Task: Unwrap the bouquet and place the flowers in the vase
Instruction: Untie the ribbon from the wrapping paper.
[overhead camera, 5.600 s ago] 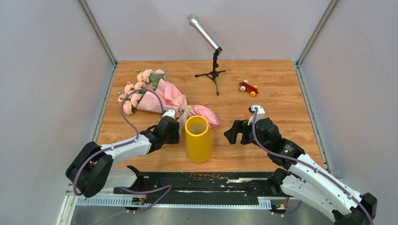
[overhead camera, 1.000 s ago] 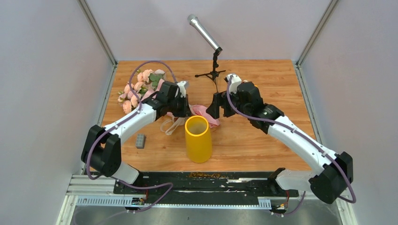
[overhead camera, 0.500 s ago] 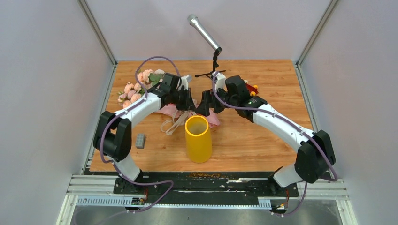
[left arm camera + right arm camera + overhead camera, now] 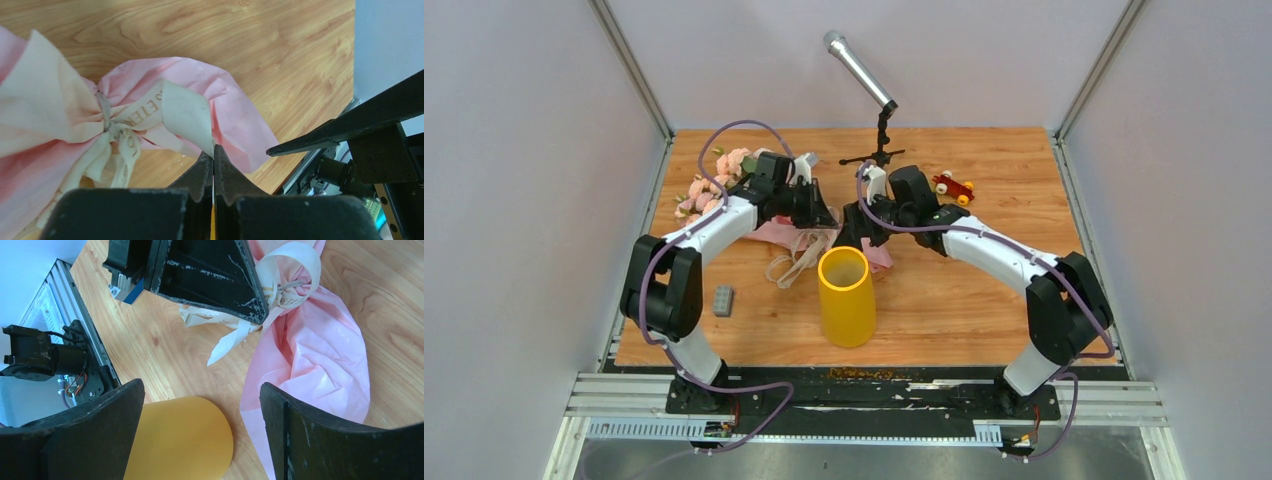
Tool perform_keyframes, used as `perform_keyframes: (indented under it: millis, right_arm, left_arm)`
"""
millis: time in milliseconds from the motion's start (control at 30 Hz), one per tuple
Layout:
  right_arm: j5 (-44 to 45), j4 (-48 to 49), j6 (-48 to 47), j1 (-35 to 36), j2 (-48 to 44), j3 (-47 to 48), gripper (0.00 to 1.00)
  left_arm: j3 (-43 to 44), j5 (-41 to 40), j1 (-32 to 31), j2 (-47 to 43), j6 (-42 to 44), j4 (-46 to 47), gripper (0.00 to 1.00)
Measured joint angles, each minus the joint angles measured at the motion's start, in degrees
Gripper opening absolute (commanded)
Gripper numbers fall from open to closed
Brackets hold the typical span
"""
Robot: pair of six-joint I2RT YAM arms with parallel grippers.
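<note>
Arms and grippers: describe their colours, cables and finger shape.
Both the left arm and right arm have white links, black joints and a loose purple cable. The left gripper and right gripper are black, with wedge-shaped fingers.

Bouquet ribbon (image 4: 180, 111): partial print "ETER", remaining letters illegible.

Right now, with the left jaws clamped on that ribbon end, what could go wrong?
The left jaws pinch only the tip of the ribbon, so it may slip free, or the pull may tighten the knot. The right jaws stand open and hold nothing, so the bouquet could drag along. The vase stands close to both arms and might get knocked.
</note>
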Motion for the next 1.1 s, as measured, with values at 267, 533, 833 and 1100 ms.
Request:
perform_keyframes:
  millis: [267,533,833,1100]
  right_arm:
    - [-0.96,1.75,-0.28,0.28,5.03,2.56,0.81]
    - [0.04,1.95,-0.15,1.62,9.53,7.58,0.8]
    - [9.55,3.67,0.72,6.12,12.07,7.63,0.68]
    - [20.26,9.92,1.38,8.33,12.07,6.54,0.39]
  left_arm:
    - [-0.42,0.98,3.26,0.0,0.04,0.09,0.0]
    - [0.15,2.14,4.55,-0.24,1.4,-0.96,0.0]
    - [-0.79,4.48,4.55,-3.23,0.72,0.63,0.0]
    - [-2.12,5.73,4.55,-5.16,-0.22,2.47,0.0]
